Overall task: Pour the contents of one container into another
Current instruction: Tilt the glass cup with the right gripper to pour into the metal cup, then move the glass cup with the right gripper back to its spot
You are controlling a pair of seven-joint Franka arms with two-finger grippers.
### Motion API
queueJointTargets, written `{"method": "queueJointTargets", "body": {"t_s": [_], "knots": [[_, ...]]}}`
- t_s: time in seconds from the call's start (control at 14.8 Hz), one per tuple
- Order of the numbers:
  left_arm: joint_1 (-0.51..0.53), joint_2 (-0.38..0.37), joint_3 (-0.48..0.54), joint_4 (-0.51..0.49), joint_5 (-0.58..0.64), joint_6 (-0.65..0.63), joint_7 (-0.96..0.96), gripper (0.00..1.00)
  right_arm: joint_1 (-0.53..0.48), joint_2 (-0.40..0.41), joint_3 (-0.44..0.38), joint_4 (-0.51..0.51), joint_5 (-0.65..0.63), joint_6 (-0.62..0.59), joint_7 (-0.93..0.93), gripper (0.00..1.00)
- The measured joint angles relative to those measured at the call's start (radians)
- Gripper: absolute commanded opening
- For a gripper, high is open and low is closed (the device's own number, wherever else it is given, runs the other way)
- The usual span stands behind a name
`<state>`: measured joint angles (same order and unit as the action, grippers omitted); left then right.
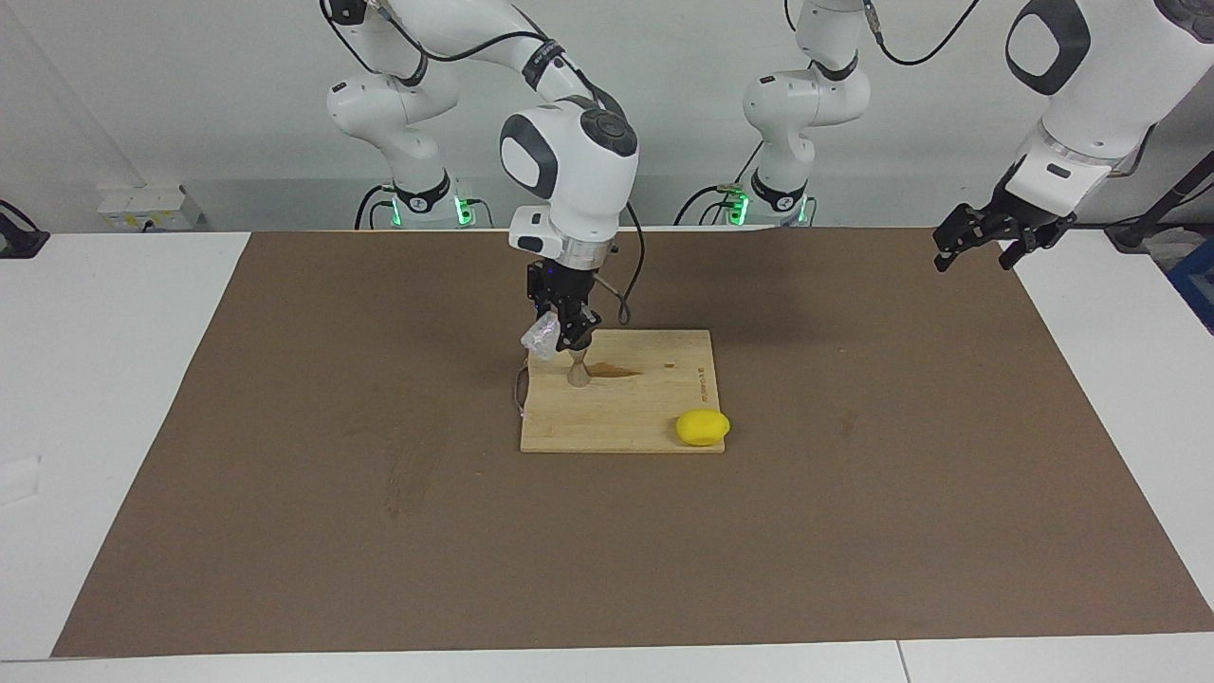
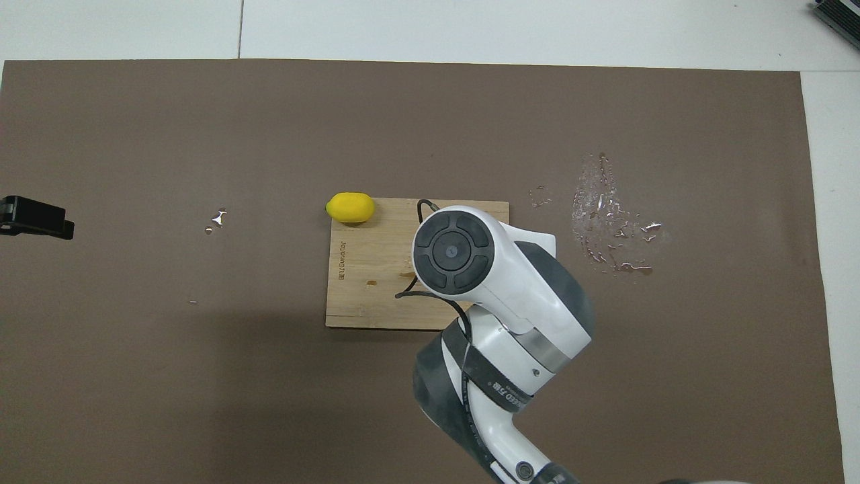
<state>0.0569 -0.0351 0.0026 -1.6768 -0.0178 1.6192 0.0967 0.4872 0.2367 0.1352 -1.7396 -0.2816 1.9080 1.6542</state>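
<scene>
right gripper (image 1: pixel 565 332) holds clear cup (image 1: pixel 542 337) tilted | over jigger (image 1: pixel 577 372) | cutting board (image 1: pixel 645 417)

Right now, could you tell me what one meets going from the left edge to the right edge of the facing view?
Clear cup held in the right gripper → jigger on the cutting board → lemon → left gripper, waiting open.

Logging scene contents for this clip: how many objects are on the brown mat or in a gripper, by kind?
Clear cup, tilted, gripped by the right gripper: 1
Metal jigger, upright on the board: 1
Wooden cutting board: 1
Yellow lemon, at the board's corner: 1
Total: 4
</scene>
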Motion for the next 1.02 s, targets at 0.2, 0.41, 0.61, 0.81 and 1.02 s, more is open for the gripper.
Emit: {"method": "queueJointTargets", "body": {"t_s": [0.2, 0.41, 0.61, 0.81, 1.02], "knots": [[0.000, 0.000, 0.000, 0.000, 0.000, 0.000, 0.000, 1.00, -0.018, 0.000, -0.001, 0.000, 0.054, 0.000, 0.000, 0.00], [0.000, 0.000, 0.000, 0.000, 0.000, 0.000, 0.000, 1.00, -0.053, 0.000, -0.002, 0.000, 0.109, 0.005, 0.000, 0.00], [0.000, 0.000, 0.000, 0.000, 0.000, 0.000, 0.000, 1.00, -0.104, 0.007, -0.002, -0.005, 0.205, 0.037, -0.004, 0.00], [-0.001, 0.000, -0.002, 0.000, 0.000, 0.000, 0.000, 1.00, -0.204, 0.015, -0.004, -0.039, 0.366, 0.101, -0.078, 0.00], [-0.001, 0.000, -0.003, 0.000, 0.000, 0.000, 0.000, 1.00, -0.354, 0.023, -0.008, -0.093, 0.603, 0.133, -0.251, 0.00]]}}
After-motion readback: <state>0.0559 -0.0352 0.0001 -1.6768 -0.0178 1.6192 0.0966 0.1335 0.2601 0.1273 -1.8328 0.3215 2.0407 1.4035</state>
